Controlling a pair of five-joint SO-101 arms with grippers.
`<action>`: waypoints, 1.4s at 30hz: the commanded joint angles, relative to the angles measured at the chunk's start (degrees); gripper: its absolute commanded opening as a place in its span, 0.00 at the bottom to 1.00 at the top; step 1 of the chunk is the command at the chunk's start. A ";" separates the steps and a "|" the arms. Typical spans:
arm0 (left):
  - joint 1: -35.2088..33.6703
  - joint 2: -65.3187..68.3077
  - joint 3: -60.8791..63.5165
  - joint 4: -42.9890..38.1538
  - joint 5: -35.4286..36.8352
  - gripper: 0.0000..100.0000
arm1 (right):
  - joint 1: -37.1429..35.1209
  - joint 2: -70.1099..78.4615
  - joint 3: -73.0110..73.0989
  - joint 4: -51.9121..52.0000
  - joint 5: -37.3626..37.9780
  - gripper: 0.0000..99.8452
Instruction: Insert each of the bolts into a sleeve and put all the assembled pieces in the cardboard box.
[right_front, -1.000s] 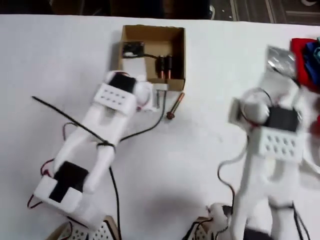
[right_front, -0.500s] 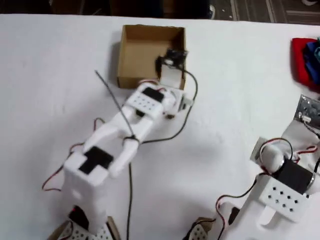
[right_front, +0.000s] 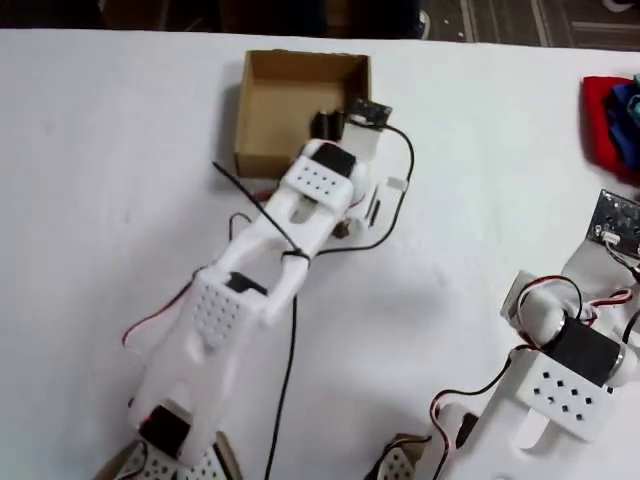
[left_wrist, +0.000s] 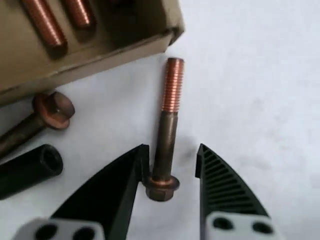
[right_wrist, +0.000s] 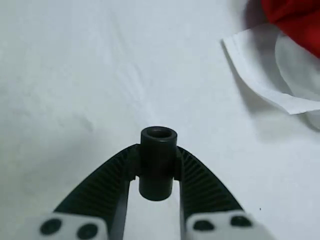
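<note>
Now the left gripper (left_wrist: 172, 153) is hanging open, jaws straddling the head end of a bolt (left_wrist: 168, 120) lying on the table (right_front: 100, 150) just beside the cardboard box (left_wrist: 100, 52) corner. The right gripper (right_wrist: 156, 167) is clamping a black sleeve (right_wrist: 158, 139), well apart. Prob. the bolt pickup is underway; next it's needing a close on the shank, then lining up w/ the sleeve bore. White cloth-like surface, w/ a red cloth (right_front: 610, 115) lying at its edge.

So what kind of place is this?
Probably a robot workbench: two robot arms at a white table, with a copper bolt, a black sleeve and a cardboard box.
</note>
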 joint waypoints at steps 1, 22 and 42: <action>0.88 2.99 -10.59 8.09 -0.44 0.15 | 0.75 -1.36 -0.62 -1.01 0.44 0.02; -3.43 10.99 -38.73 23.12 -40.53 0.02 | 0.75 -1.54 -0.70 -2.68 0.09 0.02; -16.79 -34.29 40.92 17.93 -90.90 0.02 | -3.82 -1.36 -0.26 -5.23 -0.09 0.02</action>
